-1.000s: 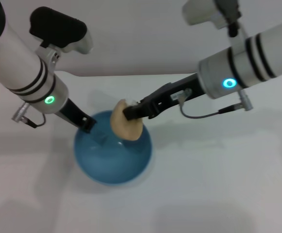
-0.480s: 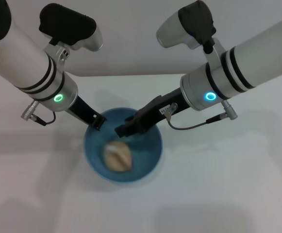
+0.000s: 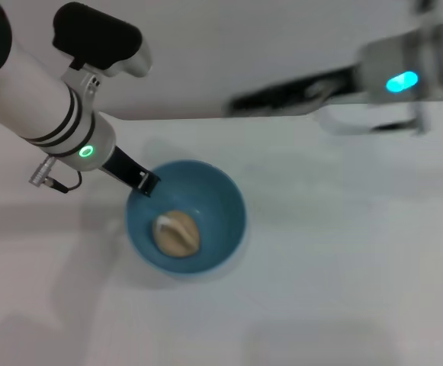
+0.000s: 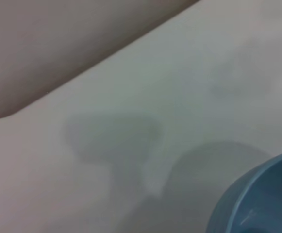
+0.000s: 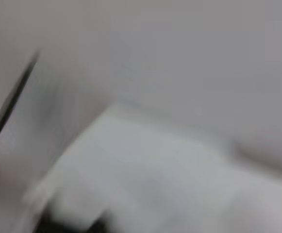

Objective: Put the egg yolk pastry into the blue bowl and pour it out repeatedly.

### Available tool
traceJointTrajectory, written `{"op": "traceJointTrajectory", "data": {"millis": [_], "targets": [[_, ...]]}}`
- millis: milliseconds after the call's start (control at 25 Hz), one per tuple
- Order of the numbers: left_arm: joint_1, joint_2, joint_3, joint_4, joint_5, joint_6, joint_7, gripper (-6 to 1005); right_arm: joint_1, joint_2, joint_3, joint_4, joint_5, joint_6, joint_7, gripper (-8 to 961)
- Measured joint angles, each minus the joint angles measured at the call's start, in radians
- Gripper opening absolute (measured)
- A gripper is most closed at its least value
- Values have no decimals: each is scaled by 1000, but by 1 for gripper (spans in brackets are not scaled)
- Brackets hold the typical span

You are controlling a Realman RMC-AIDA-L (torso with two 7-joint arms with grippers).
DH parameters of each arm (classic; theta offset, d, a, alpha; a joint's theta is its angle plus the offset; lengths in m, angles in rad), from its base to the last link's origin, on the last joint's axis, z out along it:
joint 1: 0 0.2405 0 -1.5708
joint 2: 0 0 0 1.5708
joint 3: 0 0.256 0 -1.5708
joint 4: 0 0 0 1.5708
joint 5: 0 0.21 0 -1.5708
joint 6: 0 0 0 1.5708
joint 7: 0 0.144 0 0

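The blue bowl stands upright on the white table, left of centre in the head view. The egg yolk pastry lies inside it, on the bottom. My left gripper is shut on the bowl's far-left rim. A part of the bowl's rim shows in the left wrist view. My right gripper is a dark blur high above the table's back edge, well clear of the bowl, with nothing seen in it. The right wrist view shows blurred pale surfaces and some dark shapes.
The white table stretches in front and to the right of the bowl. Its back edge meets a pale wall behind.
The pastry left my right gripper and dropped into the bowl. The bowl stayed upright. My right arm has swung up and away to the back right.
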Motion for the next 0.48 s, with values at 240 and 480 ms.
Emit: {"op": "traceJointTrajectory", "data": {"millis": [240, 480], "targets": [[39, -1, 41, 5, 64, 107, -4, 27, -179, 6, 233, -71, 4, -135, -25, 391], [57, -2, 141, 50, 88, 235, -8, 27, -315, 15, 262, 78, 53, -304, -168, 391]]}}
